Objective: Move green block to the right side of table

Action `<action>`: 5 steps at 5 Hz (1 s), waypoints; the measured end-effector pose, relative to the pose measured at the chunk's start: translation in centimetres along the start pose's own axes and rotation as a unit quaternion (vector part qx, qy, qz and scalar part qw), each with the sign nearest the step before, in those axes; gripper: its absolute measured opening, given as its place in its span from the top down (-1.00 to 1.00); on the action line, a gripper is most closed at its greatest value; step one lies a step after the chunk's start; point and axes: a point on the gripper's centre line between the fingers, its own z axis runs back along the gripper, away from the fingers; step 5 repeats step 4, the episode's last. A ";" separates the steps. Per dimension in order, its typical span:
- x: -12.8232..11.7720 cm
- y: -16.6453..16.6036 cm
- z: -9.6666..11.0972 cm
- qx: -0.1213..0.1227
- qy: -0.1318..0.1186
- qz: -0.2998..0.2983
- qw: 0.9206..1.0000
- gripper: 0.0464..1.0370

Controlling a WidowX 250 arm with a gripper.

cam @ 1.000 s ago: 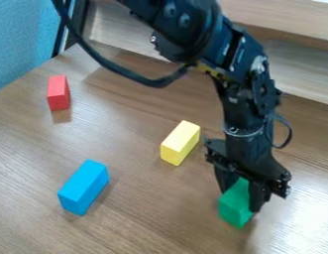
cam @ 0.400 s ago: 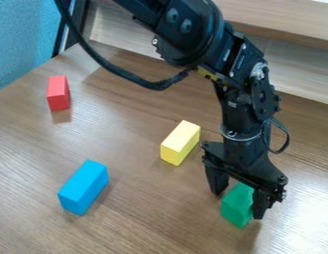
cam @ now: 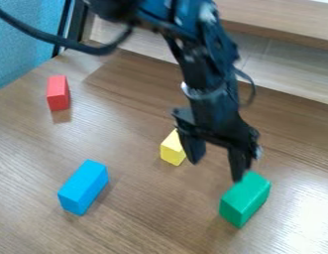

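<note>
The gripper [cam: 216, 171] hangs open above the table, between the yellow block and the green block, with nothing between its fingers. Below and right of it, the green block [cam: 245, 199] rests on the table toward the right side. The right finger's tip overlaps the block's upper left edge in the view; whether they touch I cannot tell.
A yellow block [cam: 172, 150] stands partly hidden behind the left finger. On the wooden table [cam: 146, 208] there are also a blue block [cam: 83, 187] at lower left and a red block [cam: 58, 93] at upper left. A wooden ledge [cam: 285, 69] runs along the back.
The gripper has opened, let go of the green block, and moved up and to the left. The green block is now seen whole, and the yellow block has become partly covered.
</note>
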 end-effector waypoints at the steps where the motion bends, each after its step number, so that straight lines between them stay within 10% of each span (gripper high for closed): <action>1: 0.5 2.9 3.7 -0.018 -0.034 0.045 0.998 -0.93; 5: 2.0 13.0 5.4 0.032 -0.048 0.178 0.982 -0.93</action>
